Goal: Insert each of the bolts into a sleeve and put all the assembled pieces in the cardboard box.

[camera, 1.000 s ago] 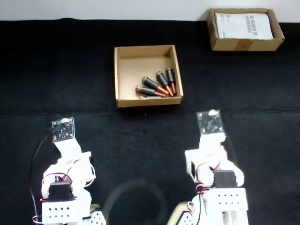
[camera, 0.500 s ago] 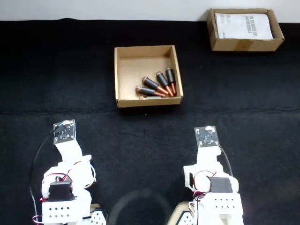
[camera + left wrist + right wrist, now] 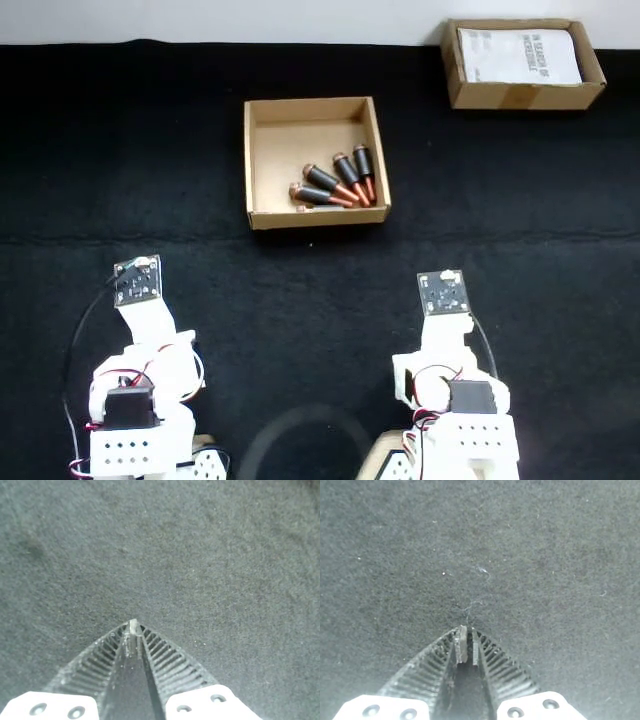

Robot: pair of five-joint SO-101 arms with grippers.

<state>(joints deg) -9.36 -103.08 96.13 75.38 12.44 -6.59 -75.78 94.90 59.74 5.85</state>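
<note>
High view: the cardboard box point(image 3: 285, 145) sits upper centre of frame on the black cloth point(image 3: 120, 150), top open. I count five dark pieces point(image 3: 327, 182) with copper-coloured ends lying in the box's lower right part. They're fanned out side by side, touching or nearly so, with the copper ends pointing down and right toward the box wall. They're too small for me to tell bolt from sleeve on any of them. A second box point(image 3: 520, 96) sits in the upper right corner of frame, well apart from the first, with a white printed sheet point(image 3: 518, 55) lying in it. Two arms are at the bottom edge, one arm point(image 3: 140, 340) at lower left and the other arm point(image 3: 447, 350) at lower right. Both are folded back near their bases, well below the cardboard box in frame, and each has a small circuit board facing up at its far end. The one at lower left is my left arm and the one at lower right is my right arm; both wrist cameras look down at plain cloth. Left wrist view: the left gripper point(image 3: 133, 626) has its jaws pressed together to a single point, closed on themselves, just above the cloth. Right wrist view: the right gripper point(image 3: 467, 642) has its jaws drawn in to a thin slit, tips all but meeting, over cloth with a few specks of lint point(image 3: 481, 570) just beyond the tips.
</note>
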